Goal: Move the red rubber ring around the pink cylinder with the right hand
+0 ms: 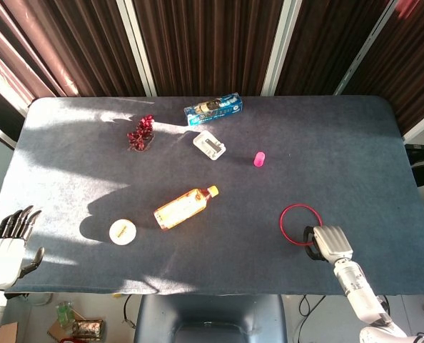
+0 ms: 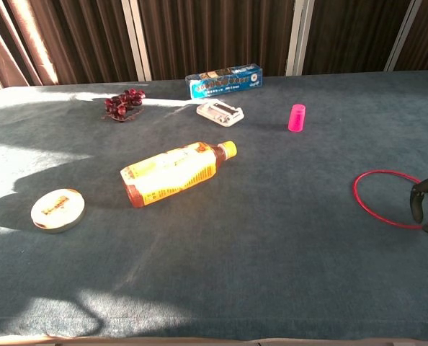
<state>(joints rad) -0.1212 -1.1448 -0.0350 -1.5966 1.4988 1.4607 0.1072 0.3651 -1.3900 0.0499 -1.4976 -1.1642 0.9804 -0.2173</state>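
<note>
The red rubber ring [image 1: 284,217] lies flat on the blue cloth at the front right, and its rim [image 2: 359,196] also shows in the chest view. The small pink cylinder [image 1: 259,158] stands upright further back, apart from the ring, and is seen again [image 2: 297,117] from the chest camera. My right hand [image 1: 328,244] is at the ring's near right rim, fingers [image 2: 416,205] curled downward on either side of the rim with a gap between them. My left hand [image 1: 5,246] hangs off the table's front left corner, fingers spread and holding nothing.
An orange drink bottle [image 1: 185,207] lies on its side mid-table, with a round tin [image 1: 122,231] to its left. At the back are a blue box [image 1: 213,108], a white clip-like object [image 1: 209,145] and a dark red bunch [image 1: 140,133].
</note>
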